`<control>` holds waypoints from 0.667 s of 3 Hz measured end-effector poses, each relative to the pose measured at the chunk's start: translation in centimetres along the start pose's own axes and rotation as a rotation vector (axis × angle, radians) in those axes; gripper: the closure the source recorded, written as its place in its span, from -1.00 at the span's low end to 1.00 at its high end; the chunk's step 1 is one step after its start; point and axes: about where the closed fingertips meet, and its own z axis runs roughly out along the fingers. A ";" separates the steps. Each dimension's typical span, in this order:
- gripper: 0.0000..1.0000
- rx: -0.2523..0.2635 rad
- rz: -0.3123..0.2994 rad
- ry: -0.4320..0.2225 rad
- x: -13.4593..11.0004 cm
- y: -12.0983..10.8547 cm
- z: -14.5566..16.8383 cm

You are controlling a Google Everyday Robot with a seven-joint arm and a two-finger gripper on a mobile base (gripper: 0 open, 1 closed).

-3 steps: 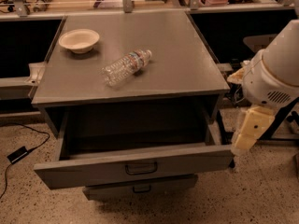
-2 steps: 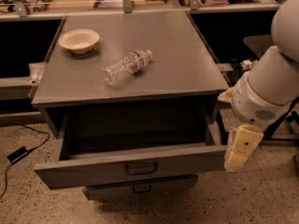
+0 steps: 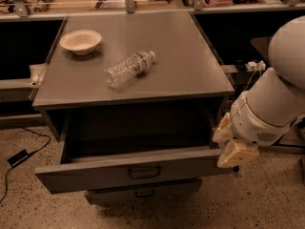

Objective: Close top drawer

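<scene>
Down at the grey cabinet's (image 3: 143, 87) right side, the robot's cream gripper (image 3: 237, 152) sits against the right end of the top drawer (image 3: 86, 175), at its front corner. It is half open and closing, and it holds nothing visible. That drawer stands pulled well out, its dark loop handle (image 3: 144, 171) facing forward. On the cabinet's top, a pale bowl (image 3: 81, 41) and a clear plastic bottle (image 3: 128, 68) on its side lie apart.
</scene>
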 end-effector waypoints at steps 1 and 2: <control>0.47 0.000 0.000 0.000 0.0 0.0 0.0; 0.91 -0.014 0.008 0.027 0.4 -0.3 1.8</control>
